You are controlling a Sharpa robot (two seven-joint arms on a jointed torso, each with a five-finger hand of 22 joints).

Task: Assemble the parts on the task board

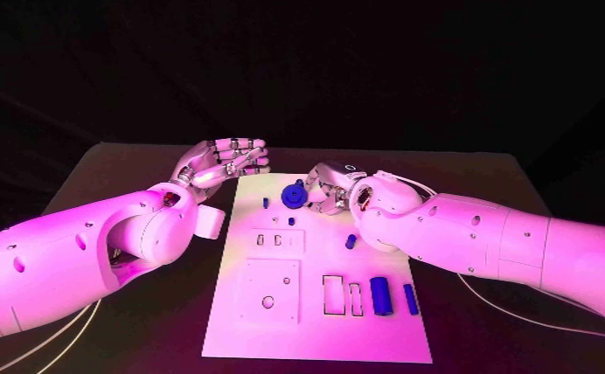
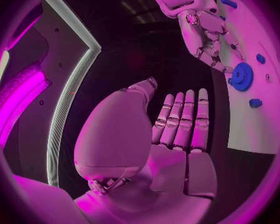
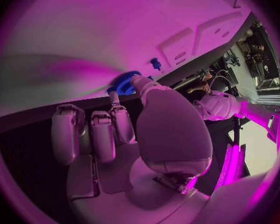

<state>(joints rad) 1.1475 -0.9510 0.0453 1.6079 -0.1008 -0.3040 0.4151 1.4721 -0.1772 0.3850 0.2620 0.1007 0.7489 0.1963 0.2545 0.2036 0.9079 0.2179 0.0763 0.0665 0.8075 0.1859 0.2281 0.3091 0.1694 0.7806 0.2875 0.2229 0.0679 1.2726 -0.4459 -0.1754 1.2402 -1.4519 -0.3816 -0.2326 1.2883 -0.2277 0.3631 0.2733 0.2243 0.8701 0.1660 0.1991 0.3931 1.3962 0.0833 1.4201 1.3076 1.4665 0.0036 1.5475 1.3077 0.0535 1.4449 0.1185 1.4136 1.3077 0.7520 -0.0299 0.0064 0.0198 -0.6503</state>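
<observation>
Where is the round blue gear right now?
In the head view, the blue gear sits near the task board's far end, touched by the right robot hand.

arms: white, rounded shells, screw holes | left hand (image 1: 227,161), right hand (image 1: 330,189): silver, segmented

A robotics lab bench, curtained off in black.

From my station I see a matte black table (image 1: 114,173) against dark drapes, a flat white plastic task board (image 1: 316,339) with cut-out slots under staged coloured light, and loose white cables (image 1: 504,304) trailing across the tabletop: a test setup, nothing domestic.
</observation>
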